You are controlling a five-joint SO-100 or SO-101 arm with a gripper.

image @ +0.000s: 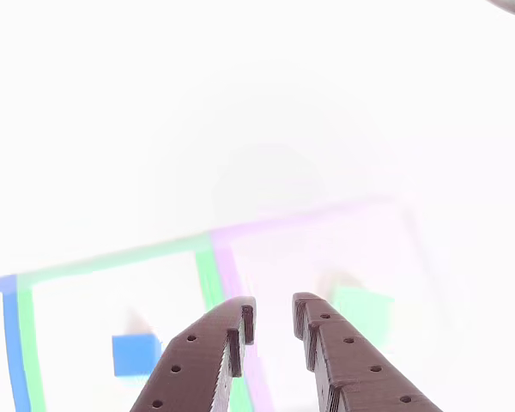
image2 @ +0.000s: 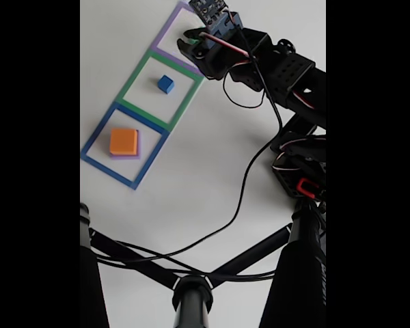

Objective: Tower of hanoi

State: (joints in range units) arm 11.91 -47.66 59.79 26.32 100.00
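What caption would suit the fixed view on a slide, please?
Tool over purple outline; blue cube in green outline; orange block on purple block.

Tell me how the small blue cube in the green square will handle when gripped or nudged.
The blue cube looks rigid with flat faces, so it should slide rather than roll. Being small, it is probably light and may skid or twist away. The fingers look ridged, which may help grip.

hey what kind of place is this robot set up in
Probably a hobby or lab tabletop rig, not a factory: a plain white table with taped coloured square outlines, small stacking blocks such as the blue cube, loose wiring, and a tripod in the fixed view.
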